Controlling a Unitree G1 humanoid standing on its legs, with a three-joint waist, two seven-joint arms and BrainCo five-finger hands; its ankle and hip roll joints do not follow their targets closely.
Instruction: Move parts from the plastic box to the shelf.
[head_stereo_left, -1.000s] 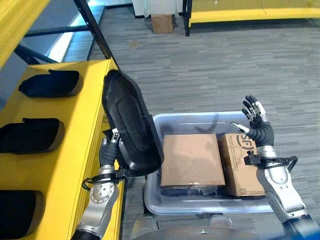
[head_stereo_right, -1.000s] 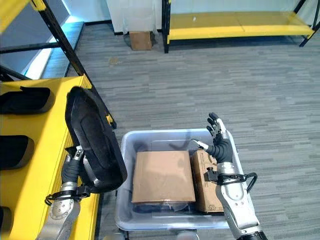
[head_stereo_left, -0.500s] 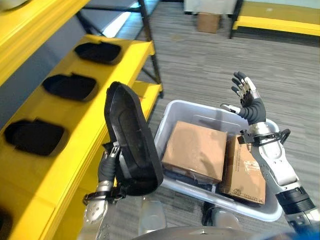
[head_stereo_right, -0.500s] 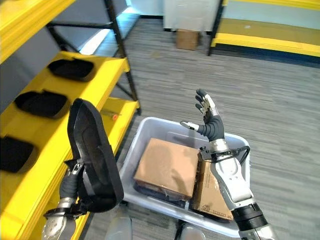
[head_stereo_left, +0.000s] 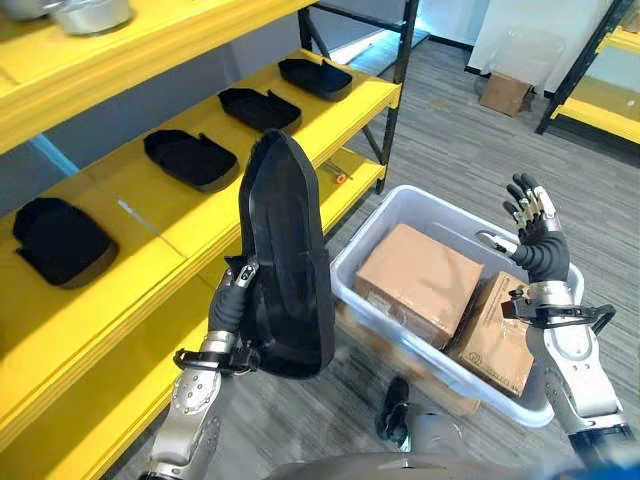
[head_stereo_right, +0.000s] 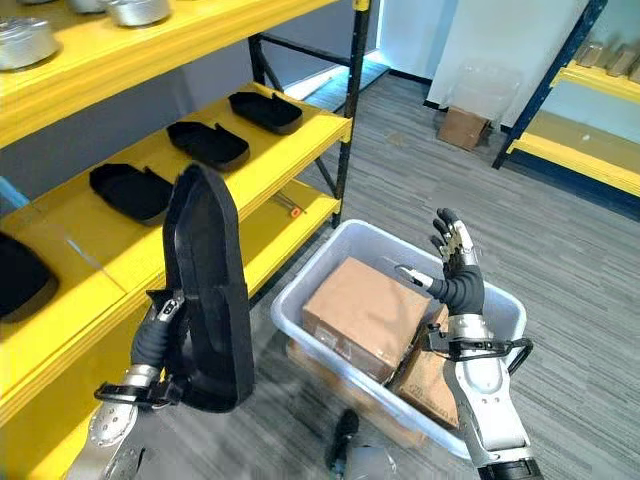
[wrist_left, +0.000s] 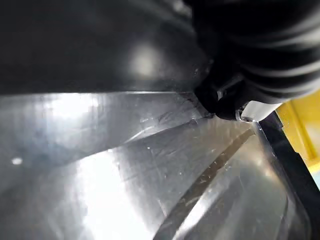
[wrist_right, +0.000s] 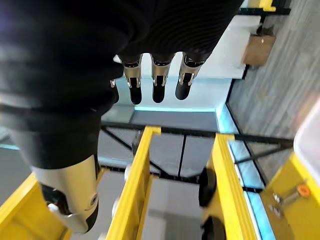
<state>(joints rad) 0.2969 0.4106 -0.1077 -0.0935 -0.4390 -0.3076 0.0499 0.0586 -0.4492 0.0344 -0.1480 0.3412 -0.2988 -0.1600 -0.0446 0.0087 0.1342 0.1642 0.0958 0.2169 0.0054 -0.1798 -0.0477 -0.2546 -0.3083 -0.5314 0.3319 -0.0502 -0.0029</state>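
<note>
View swung toward yellow shelf since a second ago. Left hand still grips black part upright, at shelf's 5 o'clock. Right hand raised, fingers spread, empty, above plastic box.

The yellow shelf and plastic box are seen from above by both eye views; each wrist view is taken close along its own hand.

The big black part looks like moulded plastic with a dull sheen, the box is smooth translucent grey plastic holding matt brown cardboard cartons, the shelf is glossy yellow-painted metal, and the floor is rough grey carpet.
</note>
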